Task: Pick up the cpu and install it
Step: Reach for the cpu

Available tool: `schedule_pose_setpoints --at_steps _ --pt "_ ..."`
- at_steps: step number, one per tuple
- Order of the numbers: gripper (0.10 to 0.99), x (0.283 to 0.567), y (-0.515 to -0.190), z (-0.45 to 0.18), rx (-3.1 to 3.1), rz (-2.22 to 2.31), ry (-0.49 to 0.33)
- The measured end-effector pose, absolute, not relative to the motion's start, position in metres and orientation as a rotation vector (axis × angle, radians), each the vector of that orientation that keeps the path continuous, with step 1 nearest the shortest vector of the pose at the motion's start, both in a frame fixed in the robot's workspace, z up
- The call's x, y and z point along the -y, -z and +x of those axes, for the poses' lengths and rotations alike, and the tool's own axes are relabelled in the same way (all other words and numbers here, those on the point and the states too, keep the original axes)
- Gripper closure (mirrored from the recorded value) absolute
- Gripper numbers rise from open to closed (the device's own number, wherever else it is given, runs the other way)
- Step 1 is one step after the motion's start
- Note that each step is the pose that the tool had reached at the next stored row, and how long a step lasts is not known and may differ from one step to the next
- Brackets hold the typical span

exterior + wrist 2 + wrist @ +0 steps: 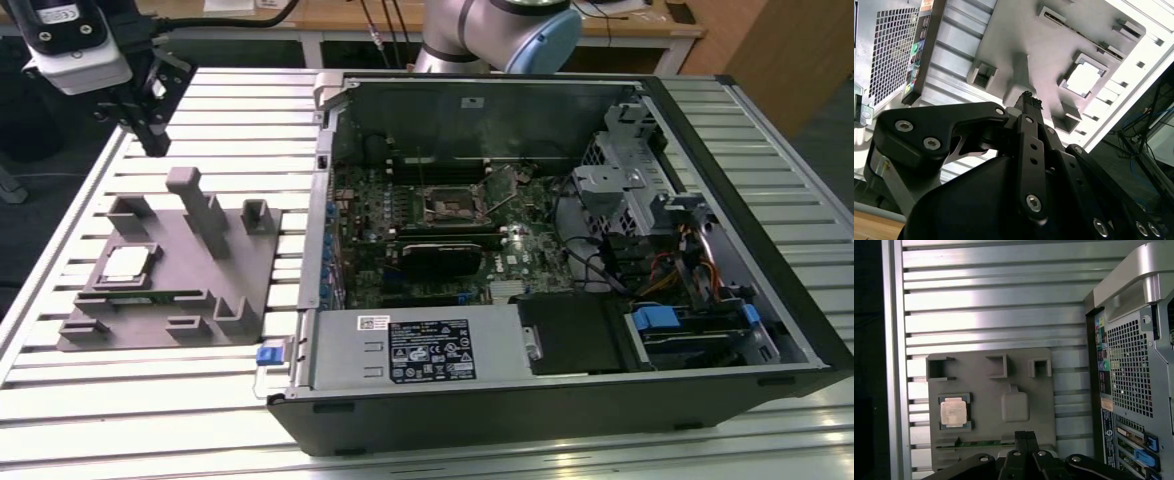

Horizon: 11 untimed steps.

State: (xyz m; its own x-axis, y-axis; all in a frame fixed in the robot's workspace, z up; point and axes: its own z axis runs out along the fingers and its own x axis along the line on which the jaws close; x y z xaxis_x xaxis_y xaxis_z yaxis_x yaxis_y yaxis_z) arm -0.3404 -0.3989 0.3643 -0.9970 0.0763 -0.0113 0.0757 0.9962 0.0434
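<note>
The cpu [124, 265] is a small square chip with a silvery top. It lies flat in a recess of the grey plastic fixture [180, 300] on the slatted table, at the exterior view's left. Both wrist views look down on the cpu [953, 412] [1084, 79] in the fixture [989, 385] [1019, 35]. My gripper [152, 143] hangs high above the table beyond the fixture's far edge, well apart from the chip. Its black fingers [1026, 438] are pressed together, shut with nothing between them. The black socket [451, 205] sits on the motherboard inside the open computer case.
The open computer case [534, 415] fills the exterior view's right, with drive cages, cables and a labelled grey box at its front. Its perforated rear panel [1134, 370] stands beside the fixture. Tall grey posts [203, 205] rise from the fixture. Bare aluminium slats [994, 300] lie beyond it.
</note>
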Motion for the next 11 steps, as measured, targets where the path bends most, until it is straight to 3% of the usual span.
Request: schedule_pose_setpoints --at_steps 11 --pt "0.98 0.3989 -0.3634 -0.3447 -3.126 0.119 -0.067"
